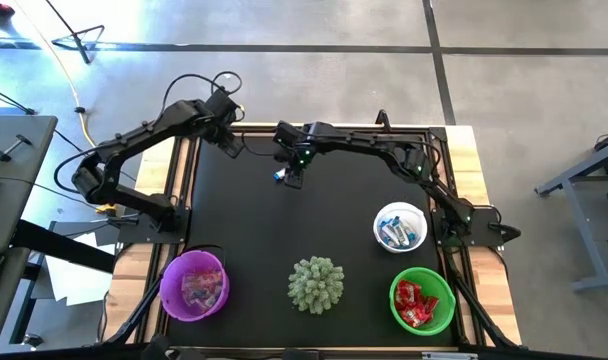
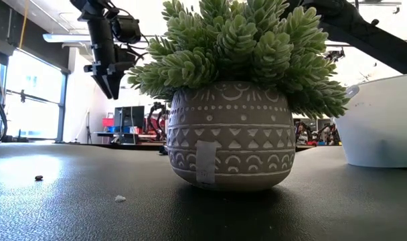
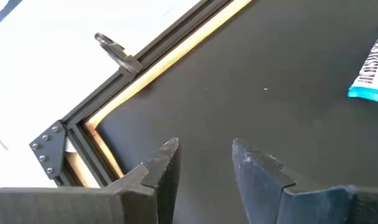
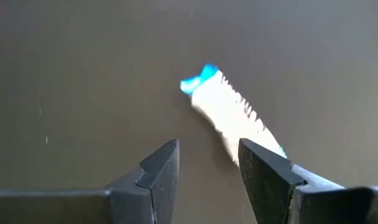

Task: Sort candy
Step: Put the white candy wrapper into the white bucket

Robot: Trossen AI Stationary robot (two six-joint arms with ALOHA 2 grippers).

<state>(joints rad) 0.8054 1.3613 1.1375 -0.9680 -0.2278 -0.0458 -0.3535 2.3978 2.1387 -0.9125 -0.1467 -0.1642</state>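
Observation:
One blue-and-white candy (image 1: pixel 281 177) lies flat on the black mat near its far edge. My right gripper (image 4: pixel 207 158) hovers open just above it. The candy (image 4: pixel 229 112) shows ahead of the fingertips, one end running behind a finger. My left gripper (image 3: pixel 204 152) is open over the mat's far left corner, holding nothing, and the same candy (image 3: pixel 370 74) shows off to its side. This gripper (image 2: pixel 111 84) also hangs high in the low view. Sorted candy fills the purple bowl (image 1: pixel 194 285), white bowl (image 1: pixel 400 226) and green bowl (image 1: pixel 422 300).
A spiky pale-green plant in a patterned pot (image 1: pixel 316 283) stands at the mat's near middle between the bowls and hides my right gripper in the low view. The mat's raised frame (image 3: pixel 145 59) runs along the far edge. Two small crumbs (image 2: pixel 120 198) lie near the front.

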